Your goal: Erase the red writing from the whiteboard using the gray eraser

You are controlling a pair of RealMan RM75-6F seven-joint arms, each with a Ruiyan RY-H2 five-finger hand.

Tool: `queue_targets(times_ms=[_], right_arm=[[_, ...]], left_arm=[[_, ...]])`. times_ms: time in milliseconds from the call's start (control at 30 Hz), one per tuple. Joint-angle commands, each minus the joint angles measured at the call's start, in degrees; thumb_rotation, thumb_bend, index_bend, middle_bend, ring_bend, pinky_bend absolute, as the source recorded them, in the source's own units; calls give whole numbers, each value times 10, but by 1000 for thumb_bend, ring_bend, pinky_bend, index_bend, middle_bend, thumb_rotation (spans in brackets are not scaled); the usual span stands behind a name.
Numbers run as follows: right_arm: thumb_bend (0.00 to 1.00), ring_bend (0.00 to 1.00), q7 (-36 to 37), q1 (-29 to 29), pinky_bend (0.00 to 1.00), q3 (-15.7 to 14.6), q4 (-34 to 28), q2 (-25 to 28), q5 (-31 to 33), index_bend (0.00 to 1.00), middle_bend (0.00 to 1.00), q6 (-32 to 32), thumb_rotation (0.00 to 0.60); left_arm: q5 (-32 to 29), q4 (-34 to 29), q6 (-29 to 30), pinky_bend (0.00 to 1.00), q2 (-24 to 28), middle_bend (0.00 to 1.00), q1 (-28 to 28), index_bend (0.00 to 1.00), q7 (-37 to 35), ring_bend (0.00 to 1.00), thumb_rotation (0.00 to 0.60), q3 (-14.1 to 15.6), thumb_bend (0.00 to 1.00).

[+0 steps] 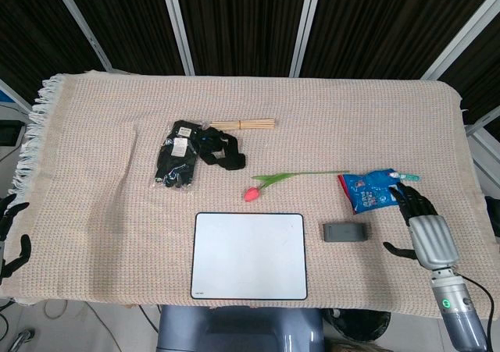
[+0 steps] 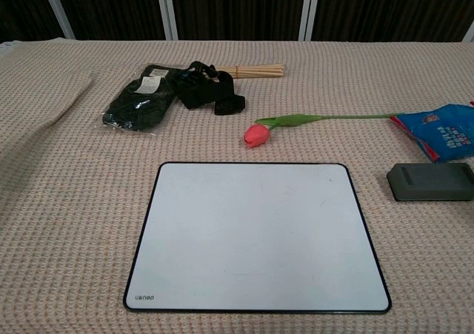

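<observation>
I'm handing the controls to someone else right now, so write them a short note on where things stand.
Right hand: open, holds nothing, above the cloth to the right of the eraser, not touching it.
Left hand: off the table's left edge, only partly in view; its fingers are apart.
Eraser: lies flat on the cloth just right of the whiteboard, below the blue packet.
Whiteboard: near the front edge, white, no red writing visible in either view.
Done: board looks wiped, eraser set down.
Left: nothing obvious; check the board up close for faint marks.
</observation>
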Motion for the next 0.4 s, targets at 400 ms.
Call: queue_targets(times_ms=[400], right_arm=[[35, 58, -30, -63, 153, -5, 42, -22, -26, 0, 17, 87, 600]], left_arm=[[-1, 1, 2, 102, 0, 47, 0, 170, 2, 26, 600, -1, 558]])
